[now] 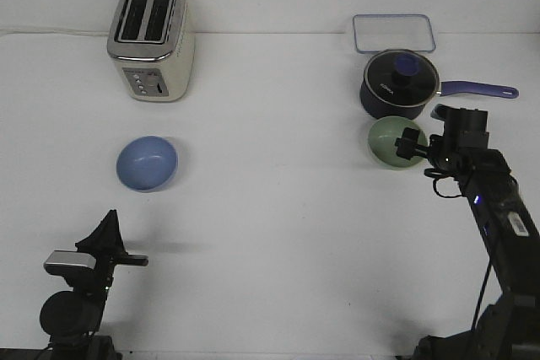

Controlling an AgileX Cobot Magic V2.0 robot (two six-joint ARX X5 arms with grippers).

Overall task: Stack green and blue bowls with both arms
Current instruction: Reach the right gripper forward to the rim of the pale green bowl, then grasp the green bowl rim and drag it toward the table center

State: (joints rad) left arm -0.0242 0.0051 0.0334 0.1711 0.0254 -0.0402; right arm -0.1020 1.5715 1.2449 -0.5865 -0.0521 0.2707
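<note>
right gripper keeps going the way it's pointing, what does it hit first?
The green bowl: the right gripper points left at its near rim, already about touching. Depth is unclear from this one view.

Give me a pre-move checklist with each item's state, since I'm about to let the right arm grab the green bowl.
1. Green bowl upright on the table: ok.
2. Right pincer at the green bowl's rim: ok.
3. Right pincer closed on the rim: cannot tell.
4. Saucepan well apart from the green bowl: not ok, right behind it.
5. Blue bowl upright, unobstructed: ok.
6. Left pincer near the blue bowl: not ok, hanging back.
</note>
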